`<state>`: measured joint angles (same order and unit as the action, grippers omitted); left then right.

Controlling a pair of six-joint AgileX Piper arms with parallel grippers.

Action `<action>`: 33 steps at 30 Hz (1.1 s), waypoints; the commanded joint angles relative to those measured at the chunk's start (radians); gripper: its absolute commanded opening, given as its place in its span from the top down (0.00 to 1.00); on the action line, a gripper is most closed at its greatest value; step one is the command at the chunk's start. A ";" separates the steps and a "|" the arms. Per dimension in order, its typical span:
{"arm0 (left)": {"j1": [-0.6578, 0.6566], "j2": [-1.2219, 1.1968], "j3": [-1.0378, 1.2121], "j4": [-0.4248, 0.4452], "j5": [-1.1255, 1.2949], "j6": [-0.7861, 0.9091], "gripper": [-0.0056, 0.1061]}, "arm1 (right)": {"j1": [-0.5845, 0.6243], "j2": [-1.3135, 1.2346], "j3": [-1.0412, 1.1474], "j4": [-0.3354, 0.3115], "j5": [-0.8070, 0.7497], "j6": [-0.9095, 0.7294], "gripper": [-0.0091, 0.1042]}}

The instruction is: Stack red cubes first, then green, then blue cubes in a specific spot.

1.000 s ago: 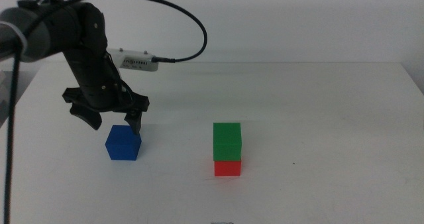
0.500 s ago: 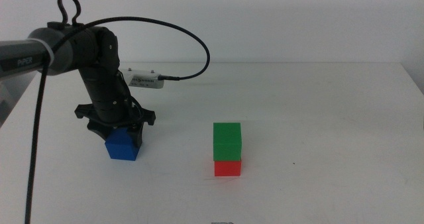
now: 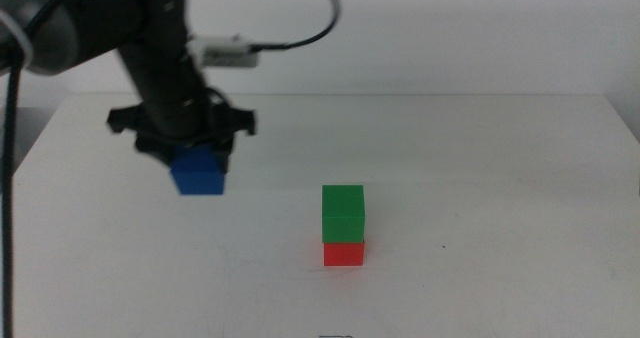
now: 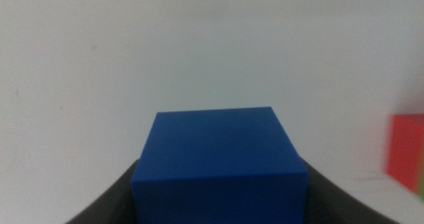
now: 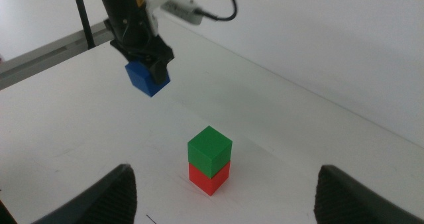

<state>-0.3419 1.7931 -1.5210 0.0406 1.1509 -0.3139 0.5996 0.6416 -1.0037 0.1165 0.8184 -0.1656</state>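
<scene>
While two of three tiers are already built, this is how things lie, going from the left side across:
Left gripper [image 3: 197, 156]: clamped on the blue cube [image 3: 198, 171], holding it clear above the white table [image 3: 520, 178], well apart from the stack.
Stack: green cube [image 3: 343, 214] sits squarely on the red cube [image 3: 344, 253], right of centre on the chosen spot.
Right gripper [image 5: 222, 191]: waiting back from the stack, jaws spread wide, holding nothing.
Done: red and green placed.
Left: carry blue across, set it on green, release.
</scene>
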 commanded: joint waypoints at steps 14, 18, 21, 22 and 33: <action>-0.374 0.040 -0.343 0.080 0.168 -0.376 0.95 | -0.006 0.004 -0.023 0.002 -0.070 -0.012 0.13; -0.378 0.063 -0.343 0.041 0.145 -0.381 0.95 | -0.006 0.004 -0.023 0.002 -0.070 -0.012 0.13; -0.378 0.083 -0.345 0.045 0.145 -0.382 0.95 | -0.006 0.004 -0.023 0.002 -0.070 -0.012 0.13; -0.378 0.089 -0.345 0.045 0.143 -0.383 0.95 | -0.006 0.004 -0.023 0.002 -0.070 -0.012 0.13; -0.377 0.117 -0.352 0.047 0.091 -0.420 0.95 | -0.006 0.004 -0.023 0.002 -0.070 -0.012 0.13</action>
<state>-0.7138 1.9652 -1.8373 0.0833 1.2401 -0.7132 0.5996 0.6416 -1.0034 0.1165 0.8184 -0.1656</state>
